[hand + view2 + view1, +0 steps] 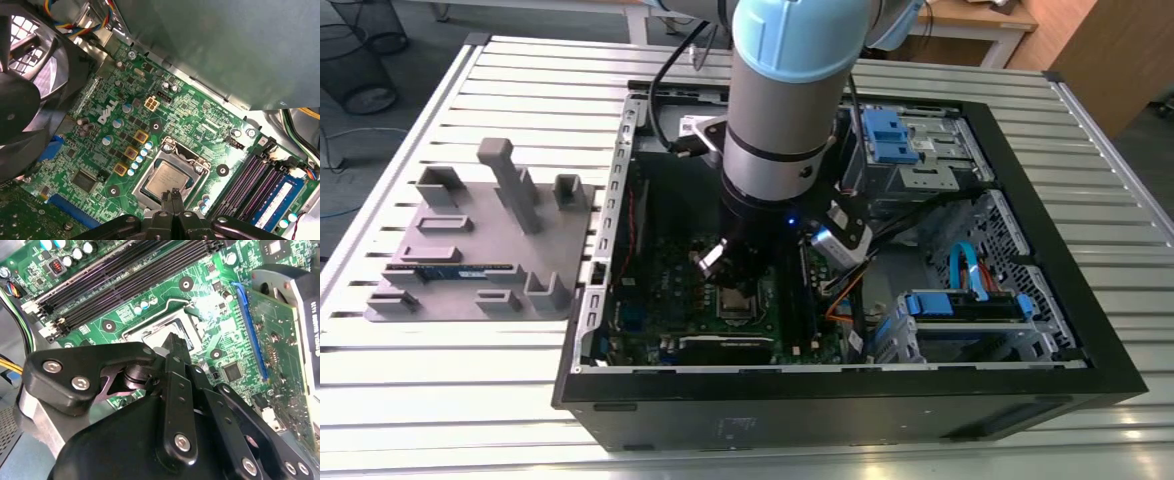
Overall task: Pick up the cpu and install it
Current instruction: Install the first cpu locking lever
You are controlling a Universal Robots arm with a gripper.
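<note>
1. Silver slatted desk, carrying an open black computer case, with a grey parts tray at the exterior view's left.
2. Pale blue and grey arm, reaching straight down into the case over the green motherboard.
3. Black hand, closed with fingertips pressed together and gripping nothing, poised just above the socket frame.
4. Silvery cpu, lying flat and top-up inside that frame, square with it and apparently seated. Near square, so no real long axis; edges roughly parallel to the purple memory slots.
5. Judged good practice here: keep any press vertical, light and centred on the metal top, never sliding sideways across the socket.
</note>
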